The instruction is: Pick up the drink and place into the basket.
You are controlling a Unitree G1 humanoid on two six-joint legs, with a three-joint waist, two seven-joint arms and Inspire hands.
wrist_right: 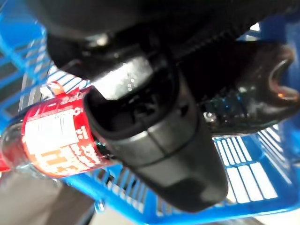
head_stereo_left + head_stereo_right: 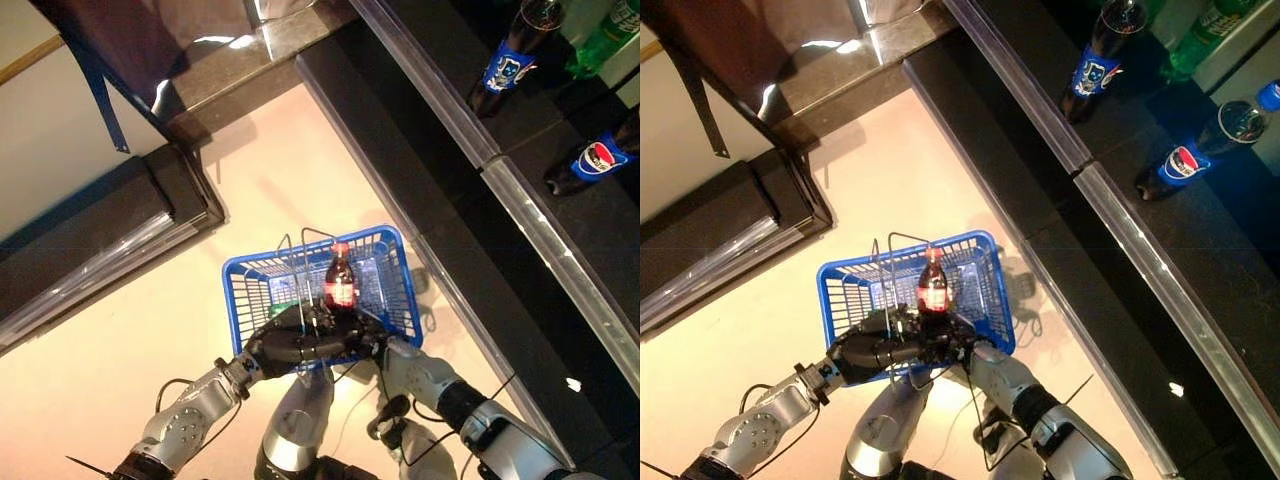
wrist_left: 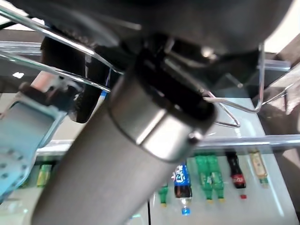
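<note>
Hands meet at the near rim of a blue basket (image 2: 390,262) on a pale floor (image 2: 130,340), seen from the robot's head. The left hand (image 2: 290,343), reaching in from 7 o'clock, lies across the near edge by the wire handles (image 2: 295,245); its own wrist view shows those thin metal loops close against the dark palm, but whether its fingers curl round them cannot be told. The right hand (image 2: 368,338), coming from 5 o'clock, is wrapped round the lower part of the drink (image 2: 340,280), a dark cola bottle with a red cap and red label, which is held tilted, nearly lying, over the basket. The right wrist view alone shows the grip: the thumb (image 1: 154,140) crosses the red label with blue mesh behind. Whether the bottle's base touches the basket floor is hidden by the hands.

Beyond the basket, at 1 o'clock, a dark shelf (image 2: 470,250) with a clear front strip runs diagonally, carrying blue-labelled bottles (image 2: 512,60) and a green bottle (image 2: 1200,30) cut off by the frame. The left wrist view shows a further row of drinks (image 3: 206,176), small and hard to make out. At 10 o'clock, a dark low unit (image 2: 90,230) edges the floor.
</note>
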